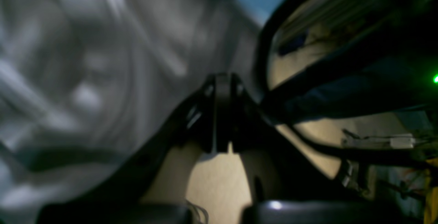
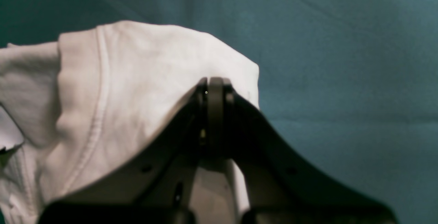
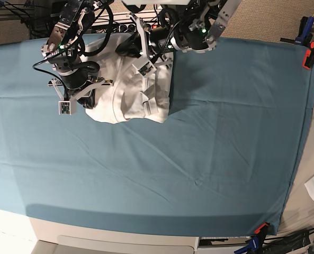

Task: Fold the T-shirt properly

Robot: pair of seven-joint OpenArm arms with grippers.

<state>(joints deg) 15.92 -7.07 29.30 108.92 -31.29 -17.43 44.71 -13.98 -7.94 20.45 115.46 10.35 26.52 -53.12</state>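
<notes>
Both sets of fingers are pinched shut on the T-shirt (image 3: 130, 90), right gripper (image 2: 215, 83) on a hemmed edge and left gripper (image 1: 222, 80) on blurred cloth, apparently lifting it bunched at the teal-covered bench's (image 3: 199, 159) far edge to spread it

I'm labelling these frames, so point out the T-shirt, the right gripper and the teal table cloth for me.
T-shirt (image 3: 126, 100): base view, on the bunched white body.
right gripper (image 2: 215, 82): right wrist view, at the closed fingertips pinching the shirt.
teal table cloth (image 3: 199, 159): base view, on a bare stretch right of centre.
</notes>
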